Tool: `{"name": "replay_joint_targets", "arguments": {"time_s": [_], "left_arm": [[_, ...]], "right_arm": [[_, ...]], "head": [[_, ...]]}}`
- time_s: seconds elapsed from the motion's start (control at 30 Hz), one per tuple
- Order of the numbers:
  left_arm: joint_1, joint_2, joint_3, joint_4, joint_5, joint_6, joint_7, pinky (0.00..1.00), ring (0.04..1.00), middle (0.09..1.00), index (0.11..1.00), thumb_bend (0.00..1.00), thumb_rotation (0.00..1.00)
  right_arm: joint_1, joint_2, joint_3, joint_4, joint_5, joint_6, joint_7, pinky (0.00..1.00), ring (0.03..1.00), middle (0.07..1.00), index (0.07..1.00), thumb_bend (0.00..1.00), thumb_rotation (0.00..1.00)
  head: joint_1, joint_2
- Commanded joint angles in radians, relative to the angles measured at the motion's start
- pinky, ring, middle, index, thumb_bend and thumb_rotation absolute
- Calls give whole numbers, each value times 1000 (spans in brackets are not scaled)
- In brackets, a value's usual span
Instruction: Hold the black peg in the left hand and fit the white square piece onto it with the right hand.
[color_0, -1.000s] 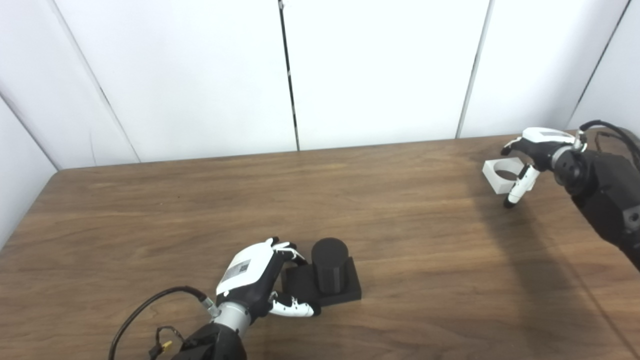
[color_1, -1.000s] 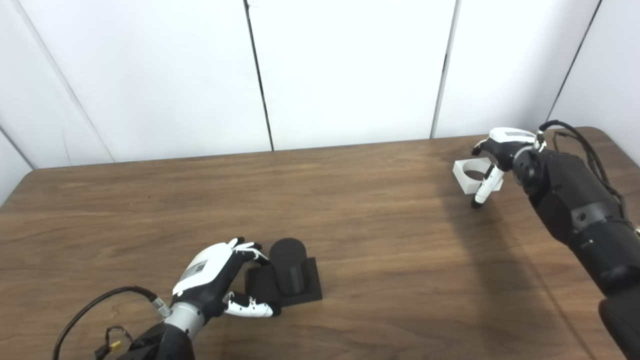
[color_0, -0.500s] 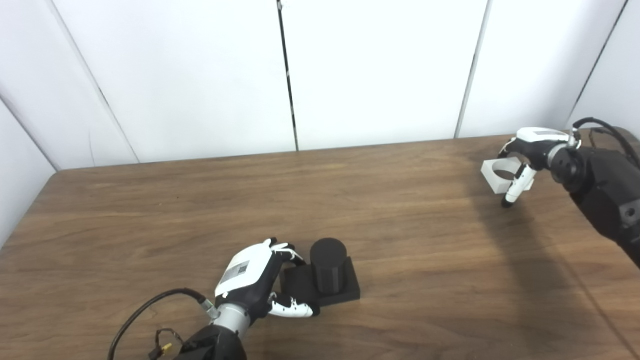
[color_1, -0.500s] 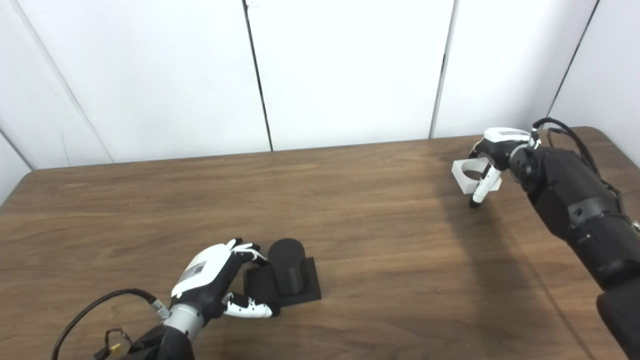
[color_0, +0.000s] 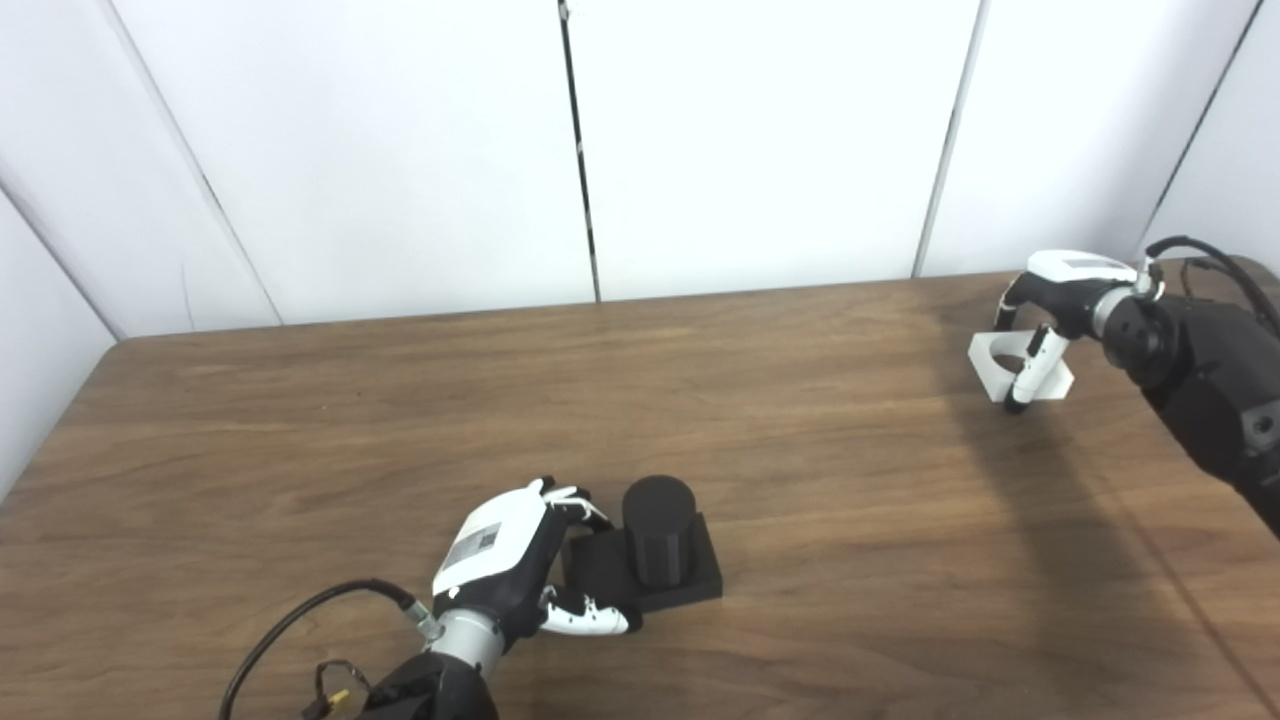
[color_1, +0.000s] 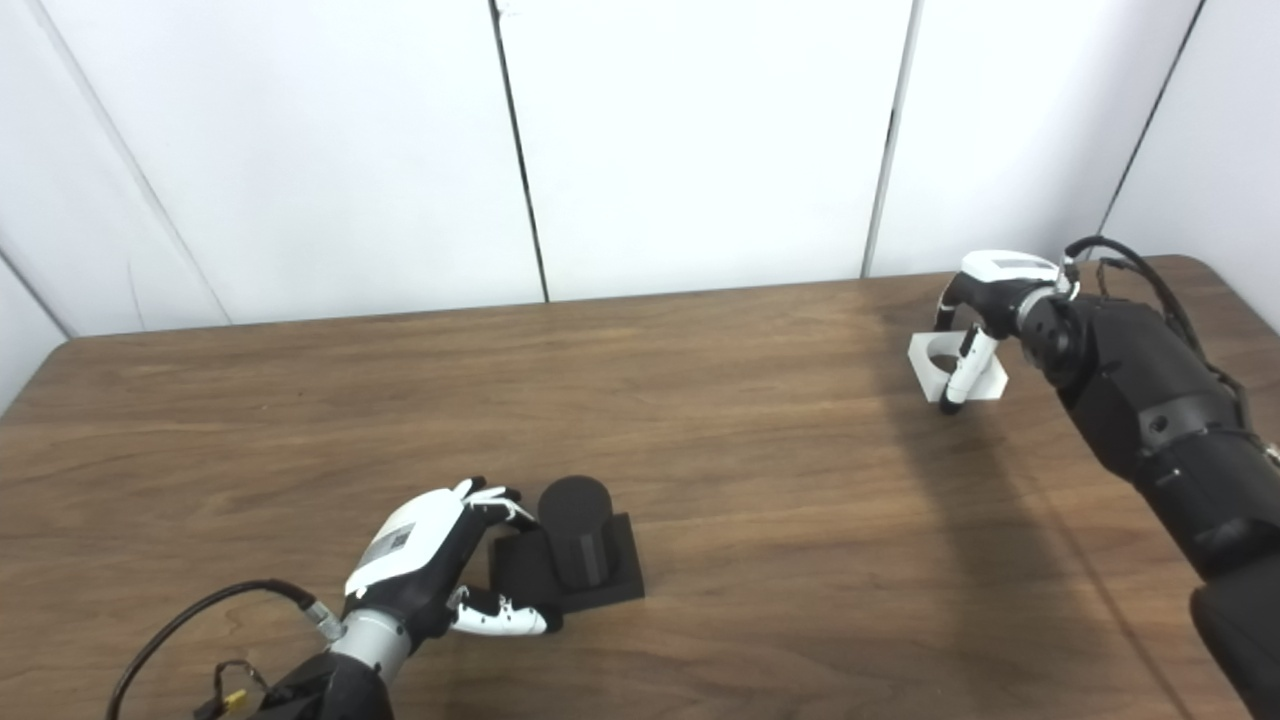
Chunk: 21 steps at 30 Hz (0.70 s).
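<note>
1. Where the brown wooden counter (color_0: 300, 420) nears its front edge, the black peg (color_0: 657, 540) stands upright on its square black base (color_0: 690, 585), a little left of centre.
2. Left robot hand (color_0: 520, 560): resting on the counter against the left side of the base, palm turned toward the peg. Its fingers (color_0: 575, 497) curl over the far left corner of the base, while the thumb (color_0: 585, 622) lies along the near left corner. The base is thus clasped between fingers and thumb; the peg itself is untouched.
3. White piece (color_1: 955, 365): a square block with a round hole, at the far right of the counter and well apart from the peg. It is tilted, one edge raised off the wood.
4. Right robot hand (color_0: 1045, 310): reaching in from the right, bent down over the piece. Fingers close on its far edge and the thumb (color_1: 958, 378) crosses its near face, tip pointing down at the counter, so the piece is pinched between them.
5. Background: white wall panels (color_0: 760, 140) with dark vertical seams rise behind the counter. A black cable (color_0: 300, 625) loops from the left wrist.
</note>
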Motion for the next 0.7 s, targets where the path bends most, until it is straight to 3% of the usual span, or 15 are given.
{"name": "replay_joint_targets", "arguments": {"time_s": [0.0,0.33,0.67], "left_arm": [[20,17,-2,16,34,16,-30,1000,1000,906,486,512,59],[19,15,-4,19,34,16,-25,1000,1000,905,487,512,59],[15,9,-5,25,45,17,-33,1000,1000,907,487,512,60]], "right_arm": [[-29,-6,-15,-4,7,-23,-43,900,974,897,493,522,141],[-5,-2,-50,4,31,-78,-136,878,940,843,487,522,130],[4,-11,-59,-8,37,-75,-130,894,931,821,487,521,131]], "head": [[1,0],[2,0],[3,-1]]}}
